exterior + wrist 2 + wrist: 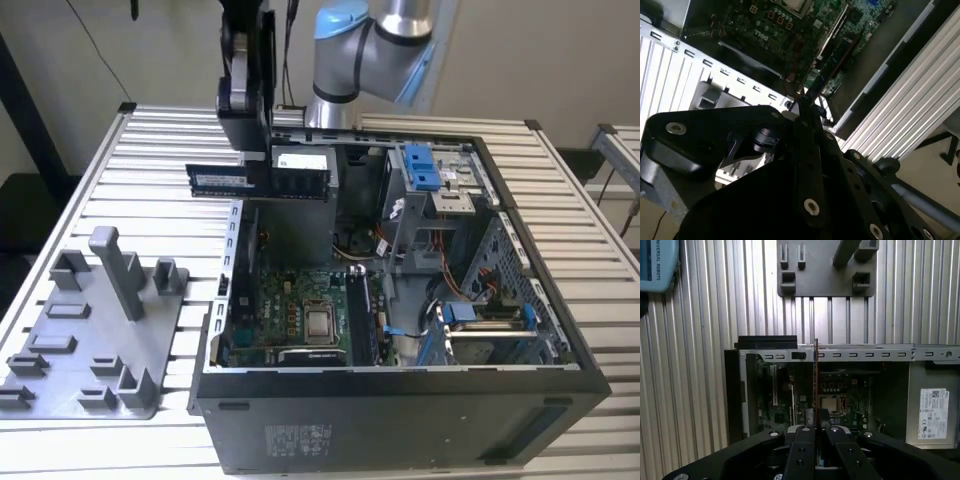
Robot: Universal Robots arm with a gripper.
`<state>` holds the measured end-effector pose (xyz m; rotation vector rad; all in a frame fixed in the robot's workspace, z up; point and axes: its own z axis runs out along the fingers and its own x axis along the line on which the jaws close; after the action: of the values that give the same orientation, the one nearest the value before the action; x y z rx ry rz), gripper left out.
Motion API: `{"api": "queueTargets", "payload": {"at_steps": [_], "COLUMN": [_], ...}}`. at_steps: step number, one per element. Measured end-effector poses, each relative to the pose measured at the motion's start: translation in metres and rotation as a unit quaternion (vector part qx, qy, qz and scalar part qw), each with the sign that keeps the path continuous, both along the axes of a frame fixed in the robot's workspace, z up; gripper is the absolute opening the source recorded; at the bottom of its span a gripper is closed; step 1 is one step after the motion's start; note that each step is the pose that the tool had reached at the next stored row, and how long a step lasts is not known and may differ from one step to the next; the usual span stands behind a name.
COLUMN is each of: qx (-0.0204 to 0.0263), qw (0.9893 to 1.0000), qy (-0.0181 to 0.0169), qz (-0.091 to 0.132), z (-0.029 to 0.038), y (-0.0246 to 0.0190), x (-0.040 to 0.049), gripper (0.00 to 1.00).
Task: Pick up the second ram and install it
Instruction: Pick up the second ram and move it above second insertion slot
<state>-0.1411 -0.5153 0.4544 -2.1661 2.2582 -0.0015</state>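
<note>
In the exterior view the second ram, a long dark stick with a white label, hangs level in the air over the back left edge of the open computer case. My gripper is shut on its top edge from above. In the first wrist view the ram shows edge-on as a thin line rising from my gripper, with the motherboard beyond it. The black memory slots lie on the motherboard, toward the exterior view's right of the processor socket and well below the ram.
A grey plastic fixture with upright posts and pockets sits on the slatted metal table at the exterior view's left of the case. Inside the case are a drive cage with blue clips, cables and a silver power supply.
</note>
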Motion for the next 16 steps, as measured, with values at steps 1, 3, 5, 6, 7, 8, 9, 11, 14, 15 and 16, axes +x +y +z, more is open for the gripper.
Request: {"api": "queueTargets", "payload": {"at_steps": [1, 3, 5, 6, 7, 8, 9, 11, 14, 15, 16], "qx": [0.0000, 0.0000, 0.0000, 0.0000, 0.0000, 0.0000, 0.0000, 0.0000, 0.0000, 0.0000, 0.0000], "qw": [1.0000, 1.0000, 1.0000, 1.0000, 1.0000, 1.0000, 1.0000, 1.0000, 1.0000, 1.0000, 1.0000], "qy": [0.0000, 0.0000, 0.0000, 0.0000, 0.0000, 0.0000, 0.0000, 0.0000, 0.0000, 0.0000, 0.0000], "qz": [0.000, 0.000, 0.000, 0.000, 0.000, 0.000, 0.000, 0.000, 0.000, 0.000, 0.000], "z": [0.0000, 0.0000, 0.0000, 0.0000, 0.0000, 0.0000, 0.0000, 0.0000, 0.0000, 0.0000, 0.0000], "y": [0.0000, 0.0000, 0.0000, 0.0001, 0.0001, 0.0001, 0.0001, 0.0002, 0.0002, 0.0002, 0.0002], "x": [0.0045, 0.0136, 0.0226, 0.0272, 0.0316, 0.0361, 0.0407, 0.0497, 0.0636, 0.0681, 0.0726], "gripper": [0.14, 0.14, 0.14, 0.14, 0.14, 0.14, 0.14, 0.14, 0.14, 0.14, 0.14]}}
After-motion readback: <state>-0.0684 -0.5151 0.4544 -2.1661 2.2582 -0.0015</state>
